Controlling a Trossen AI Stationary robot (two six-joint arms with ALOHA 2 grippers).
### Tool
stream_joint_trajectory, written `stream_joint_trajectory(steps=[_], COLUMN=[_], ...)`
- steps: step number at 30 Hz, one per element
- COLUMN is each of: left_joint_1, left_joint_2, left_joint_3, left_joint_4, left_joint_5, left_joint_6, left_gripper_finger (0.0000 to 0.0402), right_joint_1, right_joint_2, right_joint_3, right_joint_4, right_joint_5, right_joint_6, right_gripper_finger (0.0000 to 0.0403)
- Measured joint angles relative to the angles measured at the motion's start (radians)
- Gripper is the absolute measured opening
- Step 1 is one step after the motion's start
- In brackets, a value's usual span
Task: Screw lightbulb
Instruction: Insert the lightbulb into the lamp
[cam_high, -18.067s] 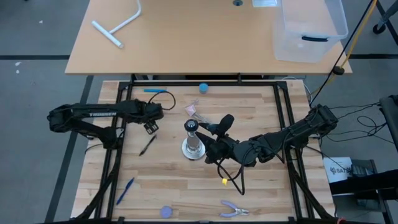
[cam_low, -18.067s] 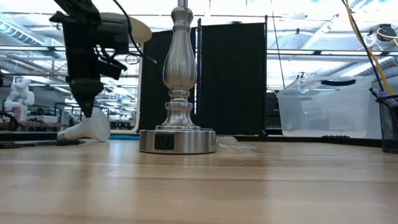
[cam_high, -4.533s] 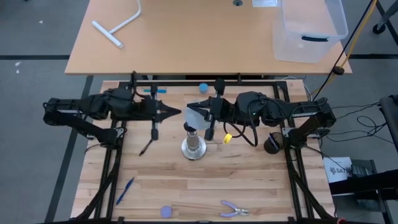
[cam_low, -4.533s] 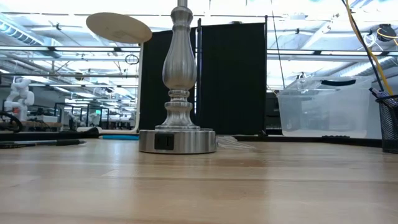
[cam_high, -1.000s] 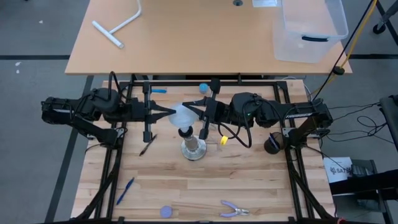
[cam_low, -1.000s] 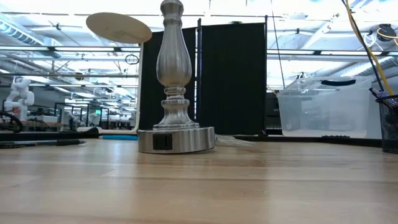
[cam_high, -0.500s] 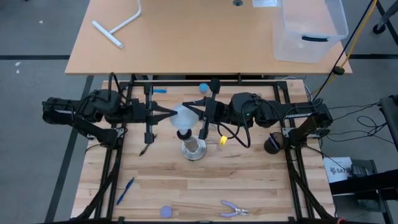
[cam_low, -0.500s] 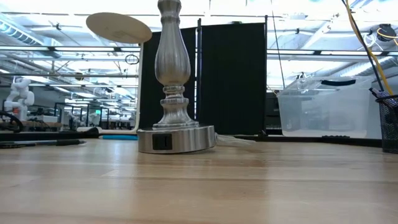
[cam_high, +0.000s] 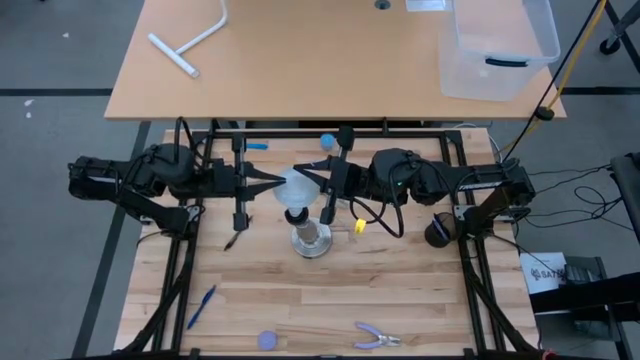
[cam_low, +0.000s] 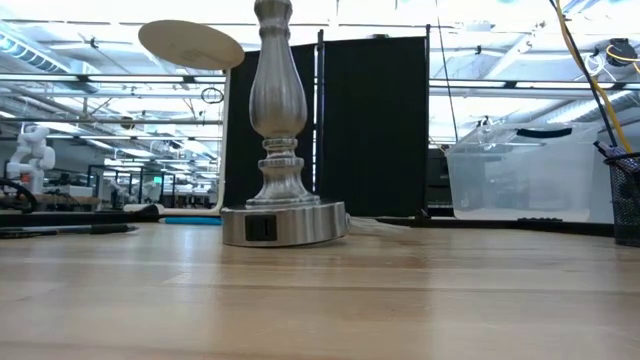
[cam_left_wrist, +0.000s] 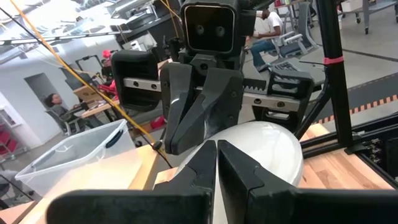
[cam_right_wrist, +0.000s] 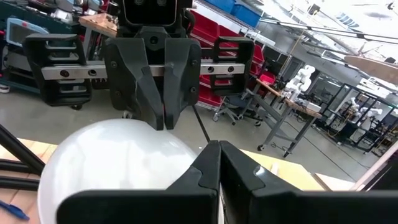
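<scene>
A: Change log. Against the frame a second back, the left gripper (cam_high: 272, 181) has crept slightly right toward the lightbulb (cam_high: 296, 187); over the last half second neither arm shifted. In the low view the lamp stand (cam_low: 279, 150) was already leaning left a second ago and now sits where it sat half a second ago.

B: Left pincer state?

A: Fingers pressed together, holding nothing; tip just left of the globe, contact can't be confirmed. Its wrist view shows the two fingers (cam_left_wrist: 202, 168) shut with the white dome right behind them.

B: Bulb location?

A: On top of the stand, mid-table, between the two grippers.

B: Right side?

A: Right gripper (cam_high: 317, 180) also closed on nothing, tip at the globe's far edge; its fingers (cam_right_wrist: 214, 165) meet in the wrist view.

B: Reading for the task?

A: Likely the bulb is seated in the socket, with both closed tips pinching the globe from two sides. Motion has settled, so turning is either paused or finished; thread depth isn't visible
</scene>
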Motion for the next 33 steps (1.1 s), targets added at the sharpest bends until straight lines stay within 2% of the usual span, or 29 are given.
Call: stream_joint_trajectory(steps=[33], left_joint_1=[0.0], left_joint_2=[0.004], left_joint_3=[-0.001], left_joint_4=[-0.002], left_joint_5=[-0.004], left_joint_6=[-0.011], left_gripper_finger=[0.0022], right_joint_1=[0.0], right_joint_2=[-0.014], right_joint_3=[-0.001], right_joint_4=[0.029], right_joint_5=[0.0], right_joint_6=[-0.044], right_gripper_finger=[0.0])
